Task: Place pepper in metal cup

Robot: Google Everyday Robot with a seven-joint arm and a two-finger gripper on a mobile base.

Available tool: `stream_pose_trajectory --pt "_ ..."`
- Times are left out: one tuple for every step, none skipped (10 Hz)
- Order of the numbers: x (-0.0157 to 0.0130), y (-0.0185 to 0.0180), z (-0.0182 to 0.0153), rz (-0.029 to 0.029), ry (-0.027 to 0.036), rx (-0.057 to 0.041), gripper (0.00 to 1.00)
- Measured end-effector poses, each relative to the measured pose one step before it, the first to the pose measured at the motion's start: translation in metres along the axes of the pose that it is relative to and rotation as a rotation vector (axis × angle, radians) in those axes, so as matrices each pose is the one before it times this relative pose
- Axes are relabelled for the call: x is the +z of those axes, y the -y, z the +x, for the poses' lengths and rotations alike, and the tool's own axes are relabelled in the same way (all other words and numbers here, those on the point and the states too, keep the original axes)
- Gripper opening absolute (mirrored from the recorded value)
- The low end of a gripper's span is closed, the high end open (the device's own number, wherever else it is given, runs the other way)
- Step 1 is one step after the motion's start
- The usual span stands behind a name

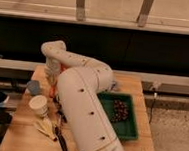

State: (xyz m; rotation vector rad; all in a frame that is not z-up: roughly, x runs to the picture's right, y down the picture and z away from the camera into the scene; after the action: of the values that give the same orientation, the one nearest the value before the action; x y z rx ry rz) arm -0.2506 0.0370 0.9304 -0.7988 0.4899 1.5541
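My white arm reaches from the bottom middle up to the table's back left and bends down there. The gripper (52, 81) hangs at its end, just right of the grey metal cup (33, 87), which stands on the wooden table (21, 138). A slim orange-red piece, apparently the pepper (52, 91), shows just below the gripper, beside the cup and not in it. Whether the gripper holds it I cannot tell. Most of the pepper is hidden by the arm.
A white paper cup (37, 104) stands in front of the metal cup. Yellow pieces (44, 128) and a black tool (61, 143) lie near the front left. A green tray (125, 128) with dark items sits to the right. An orange patch (64, 67) shows behind the arm.
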Motion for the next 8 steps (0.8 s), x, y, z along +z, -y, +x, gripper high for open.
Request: stream_pose_trajectory --pt "-0.00800 -0.00155 -0.00015 -0.00461 0.01495 -0.00891 0.00" --pt "-0.00980 -0.00231 -0.00033 -0.00483 0.01647 -0.00962 0.00" --pt "-0.00829 -0.00188 -0.00059 -0.00268 0.01737 -0.01035 0.00" --pt "-0.00373 -0.00108 -0.00062 -0.00237 0.00911 -0.00528 0.00" --pt "-0.00295 -0.00059 -0.00053 -0.00225 0.00656 -0.00469 0.00" --pt "-0.00268 -0.00007 -0.00178 0.00004 0.00551 -0.00168 0.05" --pt "0.00088 0.00045 -0.00059 0.01057 -0.00303 -0.00138 0.14" --pt "0.00565 -0.00014 -0.00179 0.01421 -0.00502 0.00069 0.24"
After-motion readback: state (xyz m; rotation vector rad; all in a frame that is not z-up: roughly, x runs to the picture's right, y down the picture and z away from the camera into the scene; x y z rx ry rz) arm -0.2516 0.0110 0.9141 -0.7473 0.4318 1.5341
